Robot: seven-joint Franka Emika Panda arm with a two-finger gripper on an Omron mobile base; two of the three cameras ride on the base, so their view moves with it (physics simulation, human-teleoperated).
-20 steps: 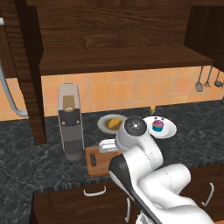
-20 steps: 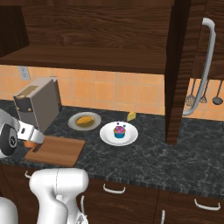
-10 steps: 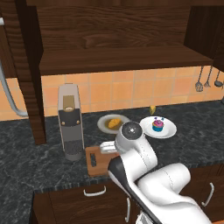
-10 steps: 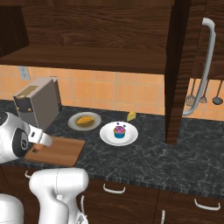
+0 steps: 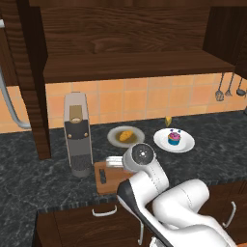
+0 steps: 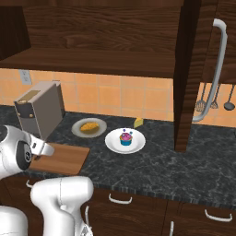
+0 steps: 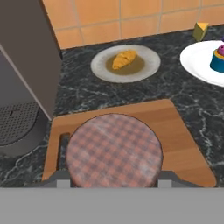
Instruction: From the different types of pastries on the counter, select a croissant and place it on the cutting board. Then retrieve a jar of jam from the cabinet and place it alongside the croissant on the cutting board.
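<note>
We see our hand [image 7: 113, 183] gripping the jam jar [image 7: 113, 151] above the cutting board [image 7: 183, 144], croissant [image 7: 124, 59] plated beyond.

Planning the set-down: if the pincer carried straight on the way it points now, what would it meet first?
Probably the cutting board. The pincer is shut on the jar of jam, whose checked lid hides what lies right beneath, so depth is uncertain.
</note>
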